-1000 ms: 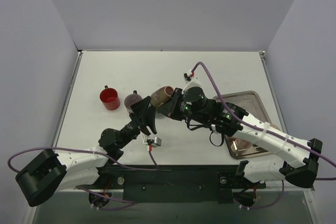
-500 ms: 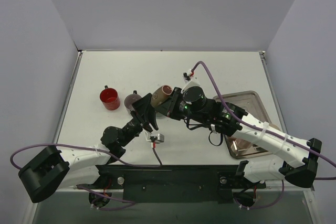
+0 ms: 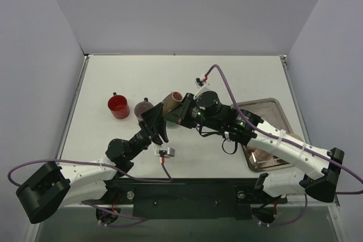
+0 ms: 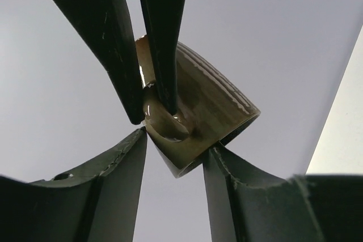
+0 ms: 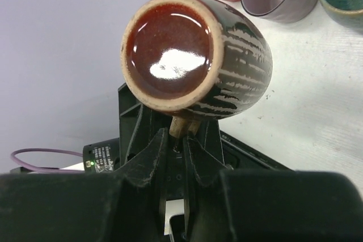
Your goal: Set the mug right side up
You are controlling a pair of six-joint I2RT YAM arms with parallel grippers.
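Mid-air handover, above the surface [image 3: 170, 77].

- Mug [image 5: 193, 55]: brown, striped, glossy red-brown underneath. It hangs clear of the surface and lies roughly on its side. The base faces back at the right wrist camera, and in the top view it tips up and away from the arm bases.
- Right jaws: clenched on the mug's handle [image 5: 182, 130], which points down toward that wrist. The mug body sits just above and beyond the fingertips. This pinch appears to carry the whole load.
- Left jaws: half spread, one finger on each side of the mug's rim end, coming from the mouth side. Its fingertips [image 4: 139, 140] look to be at or touching the glaze. Cannot tell whether they press or only bracket.
- The two sets of jaws nearly meet at the handle, with the right ones just above the left ones in the left wrist view.

Key relation: the mug's long axis runs from the left jaws (mouth end) out to the base, and the left jaws span it crosswise. My reading is that righting it depends on the left grip seating on the body before the handle pinch lets go.

Red cup [image 3: 118, 106] and purple cup [image 3: 143, 108] stand upright just left of the left jaws.
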